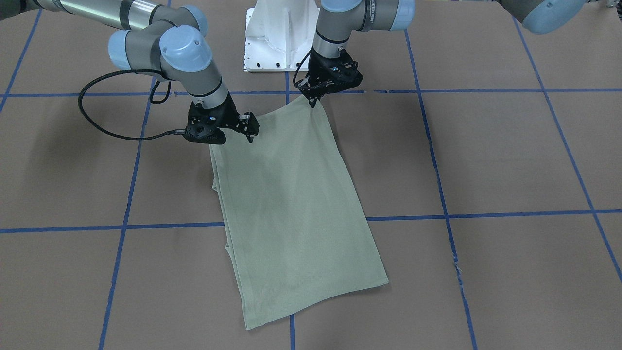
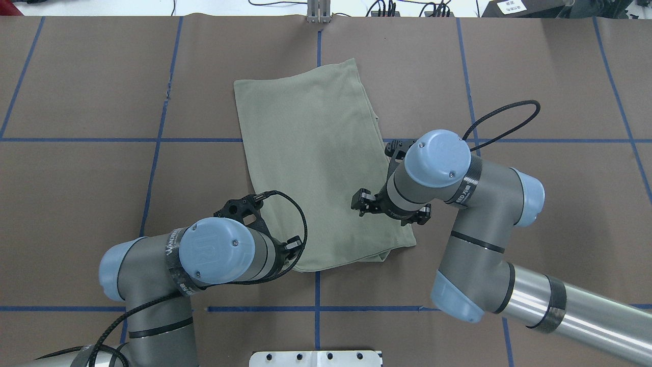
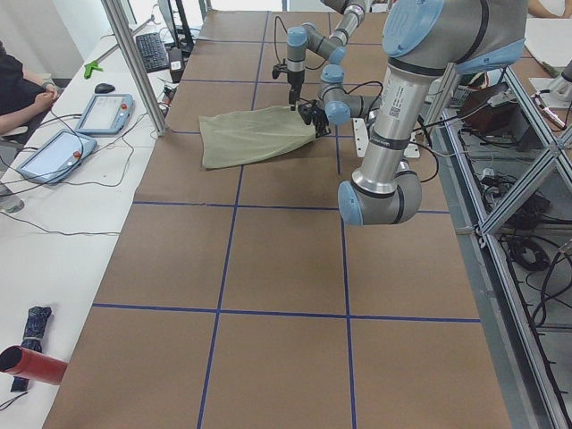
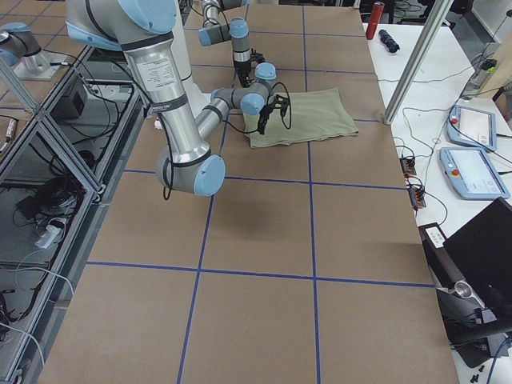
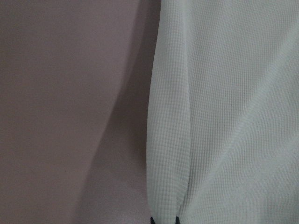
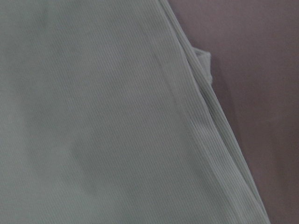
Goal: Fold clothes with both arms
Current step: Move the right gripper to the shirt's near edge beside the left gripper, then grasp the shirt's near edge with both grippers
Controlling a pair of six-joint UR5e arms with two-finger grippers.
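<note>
1. You are looking at a sage-green knit shirt (image 1: 296,204), folded to a long panel, lying on the brown paper-covered table (image 1: 510,160). The table is marked with blue tape lines (image 1: 486,214).
2. The shirt sits midway along the table's length. One short end points toward the edge on your side, and the other lies just in front of the robot's white base (image 1: 272,43).
3. The left gripper (image 1: 312,100) stands at one robot-side corner of the shirt with its jaws closed on the cloth, which is drawn up to a point there. The left wrist view shows a fold of fabric running down between the two black tips.
4. The right gripper (image 1: 250,133) hangs tilted at the other robot-side corner, over the shirt's edge. Its jaws are wide open, and they hold no cloth. Its wrist view shows only ribbed fabric, a layered hem and a strip of table.
5. Beyond the two corners, the panel lies flat.
</note>
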